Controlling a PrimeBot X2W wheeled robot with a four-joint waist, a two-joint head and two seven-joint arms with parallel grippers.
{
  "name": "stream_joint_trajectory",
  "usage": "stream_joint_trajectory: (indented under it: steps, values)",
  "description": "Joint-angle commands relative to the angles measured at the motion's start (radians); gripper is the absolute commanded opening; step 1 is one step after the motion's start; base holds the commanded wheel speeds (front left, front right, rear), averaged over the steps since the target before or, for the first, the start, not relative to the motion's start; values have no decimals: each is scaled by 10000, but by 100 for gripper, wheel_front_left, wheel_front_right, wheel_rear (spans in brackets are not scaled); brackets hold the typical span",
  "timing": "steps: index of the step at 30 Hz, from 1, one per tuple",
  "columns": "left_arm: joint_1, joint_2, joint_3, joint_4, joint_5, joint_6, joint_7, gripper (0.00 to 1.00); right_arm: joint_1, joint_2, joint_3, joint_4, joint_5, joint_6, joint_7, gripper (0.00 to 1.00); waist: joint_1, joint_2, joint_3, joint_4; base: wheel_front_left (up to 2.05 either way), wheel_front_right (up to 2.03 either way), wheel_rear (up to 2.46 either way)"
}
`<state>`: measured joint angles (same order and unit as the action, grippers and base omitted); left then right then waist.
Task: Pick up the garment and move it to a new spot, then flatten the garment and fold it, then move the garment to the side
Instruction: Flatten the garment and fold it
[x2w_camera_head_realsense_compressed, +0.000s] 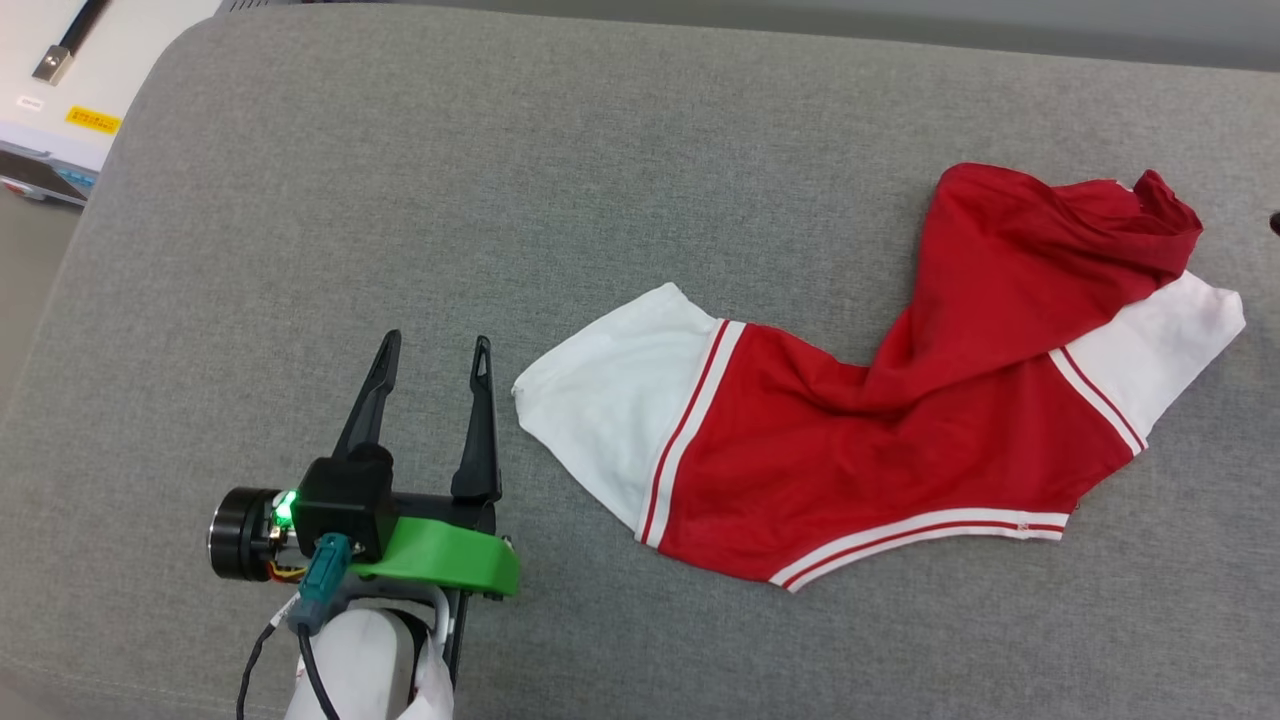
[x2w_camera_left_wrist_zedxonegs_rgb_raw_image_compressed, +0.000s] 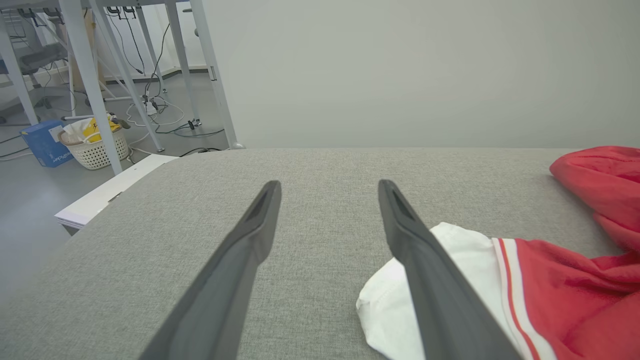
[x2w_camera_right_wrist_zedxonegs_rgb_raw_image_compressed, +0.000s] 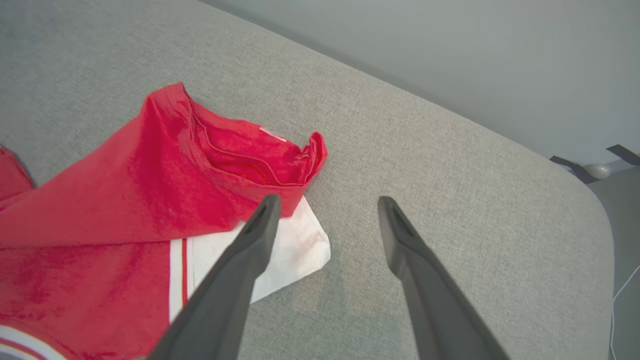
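The garment (x2w_camera_head_realsense_compressed: 900, 430) lies crumpled on the grey padded surface (x2w_camera_head_realsense_compressed: 400, 200). It is red with white sleeves and striped trim, and its red body is bunched up toward the far right. My left gripper (x2w_camera_head_realsense_compressed: 437, 340) stands open just left of the near white sleeve, with nothing between its fingers. In the left wrist view the left gripper (x2w_camera_left_wrist_zedxonegs_rgb_raw_image_compressed: 330, 185) hovers over bare fabric, and the garment (x2w_camera_left_wrist_zedxonegs_rgb_raw_image_compressed: 575, 290) lies to its right. My right gripper (x2w_camera_right_wrist_zedxonegs_rgb_raw_image_compressed: 328, 200) is open above the surface, its left finger over the other white sleeve of the garment (x2w_camera_right_wrist_zedxonegs_rgb_raw_image_compressed: 150, 190), holding nothing.
A white unit (x2w_camera_head_realsense_compressed: 60, 100) with a yellow label sits off the surface's far left corner. Beyond that edge stand white table legs (x2w_camera_left_wrist_zedxonegs_rgb_raw_image_compressed: 90, 75), a basket (x2w_camera_left_wrist_zedxonegs_rgb_raw_image_compressed: 97, 145), a blue box (x2w_camera_left_wrist_zedxonegs_rgb_raw_image_compressed: 42, 142) and floor cables. A plain grey wall (x2w_camera_left_wrist_zedxonegs_rgb_raw_image_compressed: 425, 70) lies behind.
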<state>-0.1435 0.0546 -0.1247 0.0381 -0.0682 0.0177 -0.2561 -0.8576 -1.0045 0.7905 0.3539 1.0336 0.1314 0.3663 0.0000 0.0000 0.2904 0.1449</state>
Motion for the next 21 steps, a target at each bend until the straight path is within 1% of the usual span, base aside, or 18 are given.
stream_joint_trajectory:
  steps: [1,4,7,10,13,16,21]
  values:
    - [40,-40,-1,-68,110,-59,-57,100,169,-142,2,-53,173,-7,564,100,0,0,148,68,0,0,0]
    - [-101,-41,-57,-111,100,-73,-57,100,176,-177,-76,156,343,-7,1781,100,0,0,377,179,0,0,0]
    - [-258,-41,-186,-131,13,-37,-57,100,204,121,-259,745,365,-7,2534,100,0,0,616,339,0,0,0]
    - [-392,-42,-304,-137,-65,22,-57,100,184,530,-479,1377,230,-7,2763,100,0,0,873,504,0,0,0]
    - [-528,-42,-346,-148,-110,74,-57,100,144,1058,-723,1925,142,-7,2696,100,0,0,1149,651,0,0,0]
    - [-621,-42,-331,-140,-124,120,-57,100,222,1326,-489,2188,-335,-7,2836,100,0,0,1321,718,0,0,0]
    - [-695,-42,-326,-74,-163,184,-57,100,650,1637,-120,2474,-466,-7,3389,100,0,0,1354,700,0,0,0]
